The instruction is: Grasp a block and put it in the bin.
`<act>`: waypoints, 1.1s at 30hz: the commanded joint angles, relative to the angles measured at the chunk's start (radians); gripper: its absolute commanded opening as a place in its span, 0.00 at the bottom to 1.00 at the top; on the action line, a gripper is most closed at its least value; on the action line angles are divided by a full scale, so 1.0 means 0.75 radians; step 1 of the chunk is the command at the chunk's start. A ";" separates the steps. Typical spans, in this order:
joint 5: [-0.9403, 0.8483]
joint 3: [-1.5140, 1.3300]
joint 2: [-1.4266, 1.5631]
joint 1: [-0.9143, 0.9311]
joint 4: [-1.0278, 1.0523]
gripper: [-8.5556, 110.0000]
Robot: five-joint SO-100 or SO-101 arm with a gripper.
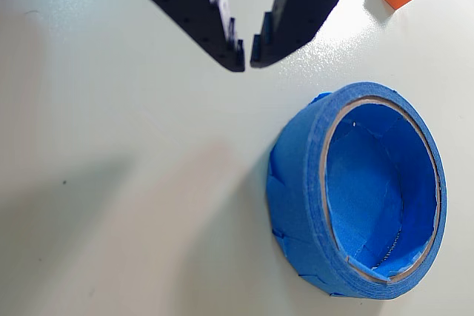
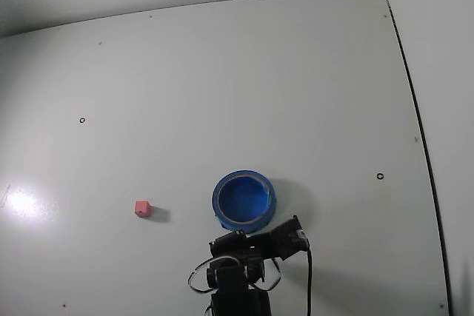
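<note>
One block (image 2: 142,208) resting on the white table (image 2: 222,94), well left of the bin (image 2: 244,200) in the fixed view. Empty gripper (image 1: 246,55), jaws slightly parted, hovering apart from both in the wrist view.

Pincer (image 1: 246,55): two dark navy, near-black plastic fingers with stepped, notched inner edges. In the fixed view, arm (image 2: 237,275) black, with black cable (image 2: 308,279) at 3 o'clock.
</note>
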State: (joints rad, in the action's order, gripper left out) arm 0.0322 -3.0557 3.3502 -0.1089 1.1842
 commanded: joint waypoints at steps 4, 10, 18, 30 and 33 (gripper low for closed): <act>0.002 0.100 0.012 -0.014 0.002 0.08; 0.002 0.100 0.012 -0.014 0.002 0.08; 0.000 0.100 0.012 -0.014 0.002 0.08; -0.010 0.100 0.012 -0.014 0.002 0.08; -0.014 0.100 0.012 -0.014 0.002 0.08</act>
State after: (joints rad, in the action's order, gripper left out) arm 0.0322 -3.0557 3.3502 -0.1089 1.1842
